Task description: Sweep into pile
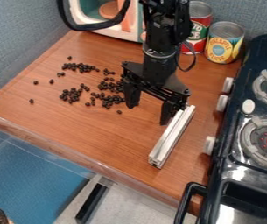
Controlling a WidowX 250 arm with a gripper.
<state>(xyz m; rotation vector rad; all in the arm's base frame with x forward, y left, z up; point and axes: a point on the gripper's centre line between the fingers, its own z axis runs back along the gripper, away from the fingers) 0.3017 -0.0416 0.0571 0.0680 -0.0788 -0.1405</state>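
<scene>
Sweeping waits on a firm grip

I judge the step in hand to be lining up with the long, straight, pale metal bar [171, 136], presumably my sweeper. My black two-finger tool [151, 106] stands wide, with a broad gap between its fingertips. The bar lies at the outside of one finger; I cannot tell whether they touch. Next I need to rise clear, centre over the bar and close across its narrow width, then bring it to the outer edge of the scatter and push inward.

The small, round, dark beans [85, 87] lie on the brown wood-grain table [117, 135], left of my tool in the camera view. They form several loose clumps with bare wood between them, and a few strays sit apart at the far left.
</scene>
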